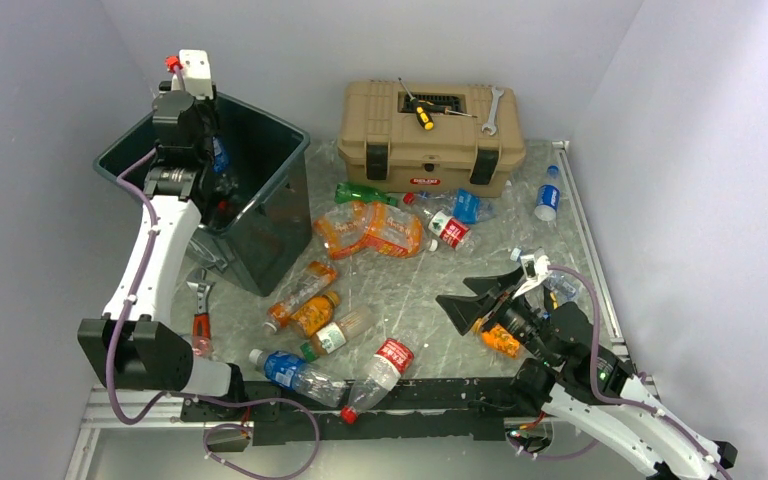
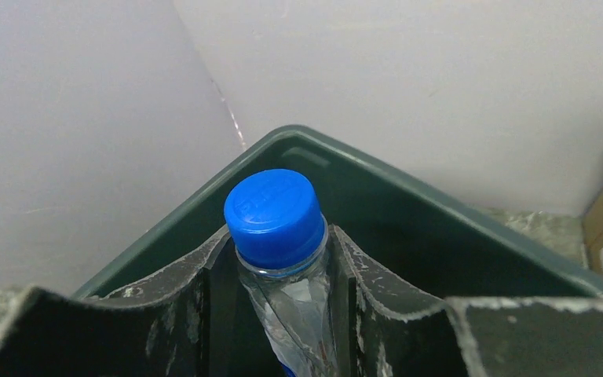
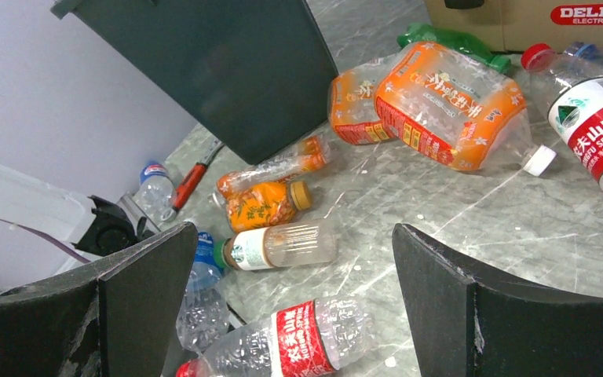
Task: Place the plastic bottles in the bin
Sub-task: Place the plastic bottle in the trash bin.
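My left gripper (image 2: 283, 263) is shut on a crushed clear bottle with a blue cap (image 2: 273, 209), pinching it just below the neck. It holds the bottle above the open dark green bin (image 2: 408, 188), seen in the top view as the bin (image 1: 260, 120) at the back left. My right gripper (image 3: 294, 232) hangs open and holds nothing above the table's right front (image 1: 480, 297). Several plastic bottles lie on the table: a big crushed orange one (image 1: 375, 228), a green one (image 1: 360, 193), a red-labelled clear one (image 3: 314, 342), a green-capped one (image 3: 279, 245) and a small orange one (image 3: 263, 206).
A tan toolbox (image 1: 430, 125) stands at the back with a yellow-handled screwdriver (image 1: 420, 112) and a wrench (image 1: 490, 110) on its lid. An orange-handled wrench (image 1: 201, 320) lies by the bin's front corner. Grey walls close in on the left, back and right.
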You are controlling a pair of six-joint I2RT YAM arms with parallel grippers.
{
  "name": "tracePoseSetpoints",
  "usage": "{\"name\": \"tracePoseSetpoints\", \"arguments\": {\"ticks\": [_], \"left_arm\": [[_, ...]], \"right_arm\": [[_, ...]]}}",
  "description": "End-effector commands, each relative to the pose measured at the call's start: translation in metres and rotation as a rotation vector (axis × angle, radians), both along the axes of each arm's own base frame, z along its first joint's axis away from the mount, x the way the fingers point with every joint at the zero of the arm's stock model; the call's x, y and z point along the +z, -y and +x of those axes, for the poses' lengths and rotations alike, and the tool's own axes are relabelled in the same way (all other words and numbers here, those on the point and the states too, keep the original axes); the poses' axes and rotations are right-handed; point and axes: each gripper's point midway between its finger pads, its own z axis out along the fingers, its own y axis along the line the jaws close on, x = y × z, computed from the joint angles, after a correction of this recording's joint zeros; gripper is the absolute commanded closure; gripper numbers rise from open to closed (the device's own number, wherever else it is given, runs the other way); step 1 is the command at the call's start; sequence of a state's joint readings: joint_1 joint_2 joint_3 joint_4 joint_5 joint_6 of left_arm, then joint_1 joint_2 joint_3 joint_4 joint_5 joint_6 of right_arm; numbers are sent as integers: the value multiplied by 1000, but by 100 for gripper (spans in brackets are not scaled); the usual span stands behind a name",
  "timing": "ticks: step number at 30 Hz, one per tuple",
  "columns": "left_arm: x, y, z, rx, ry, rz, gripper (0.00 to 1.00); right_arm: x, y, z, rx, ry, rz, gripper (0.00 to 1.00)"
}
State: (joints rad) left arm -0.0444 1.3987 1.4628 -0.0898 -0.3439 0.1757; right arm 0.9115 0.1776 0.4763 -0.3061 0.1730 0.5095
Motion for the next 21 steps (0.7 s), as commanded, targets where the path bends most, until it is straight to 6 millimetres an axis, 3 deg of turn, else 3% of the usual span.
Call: {"name": "tracePoseSetpoints", "arguments": {"ticks": [1,3,5,6,11,14,17,19,21], "left_arm": [[37,5,-1,-19,136,-76,90],[28,0,1,7,102,-79,46],[27,-5,-3,38,104,-83,16],[32,-6,-6,43,117,-86,5],[87,3,-33,13,199,-132,1],[123,40,-58,-106,239,-144,1],[141,110,-88,-339,218,-133,1],[132,178,-110,-561,139,-117,0],[109,229,-132,-724,39,-81,0]], "right_arm": [[7,2,-2,0,16,19,0],[5,4,0,-17,9,24,0],[4,4,1,-22,6,23,0],[4,4,1,-21,5,20,0],[8,6,3,-38,10,8,0],[7,8,9,-69,2,6,0],[0,5,16,-91,-15,-28,0],[-10,2,24,-116,-53,-81,1],[-18,-1,30,-133,-86,-127,1]]}}
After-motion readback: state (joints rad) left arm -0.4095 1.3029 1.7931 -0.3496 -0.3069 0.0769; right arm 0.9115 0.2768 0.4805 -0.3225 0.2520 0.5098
